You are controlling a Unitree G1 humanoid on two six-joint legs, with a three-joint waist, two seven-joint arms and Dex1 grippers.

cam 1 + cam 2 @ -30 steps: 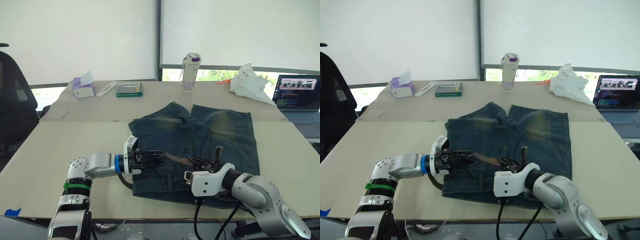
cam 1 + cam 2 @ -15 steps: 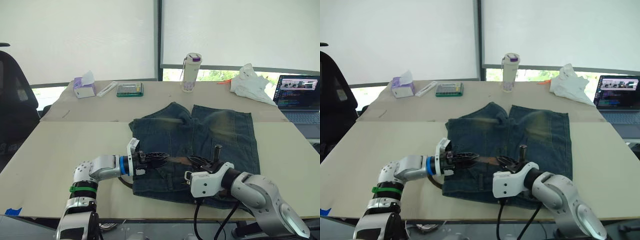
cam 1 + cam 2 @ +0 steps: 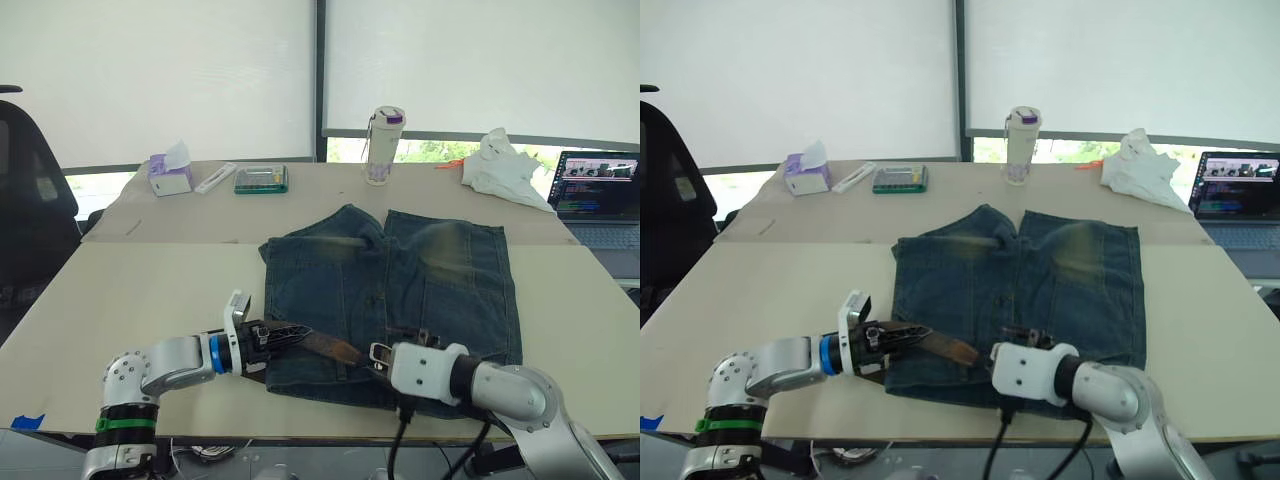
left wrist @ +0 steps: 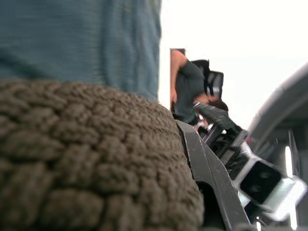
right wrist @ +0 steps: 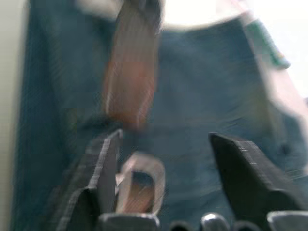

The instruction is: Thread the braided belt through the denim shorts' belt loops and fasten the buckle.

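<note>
The denim shorts (image 3: pixel 400 275) lie flat on the near table, waistband toward the front edge. The braided belt (image 3: pixel 315 342) runs across the waistband from the shorts' left edge toward the middle, ending in a brown leather tip short of the silvery buckle (image 3: pixel 380 351). My left gripper (image 3: pixel 278 333) is shut on the belt's left part; the left wrist view shows the brown weave (image 4: pixel 72 144) against one black finger (image 4: pixel 207 163). My right gripper (image 5: pixel 164 137) stands open just above the buckle (image 5: pixel 139 185), which lies on the denim near its left finger. I can just make out belt loops on the waistband.
On the far table stand a drink bottle (image 3: pixel 381 145), a tissue box (image 3: pixel 168 175), a green box (image 3: pixel 261 179) and a crumpled white cloth (image 3: pixel 505 168). A laptop (image 3: pixel 595 195) sits at the right edge. A black chair (image 3: pixel 35 200) stands at the left.
The left gripper has shut on the belt and drawn back to the left with it. The right gripper has opened, released the buckle end, and shifted only a little.
</note>
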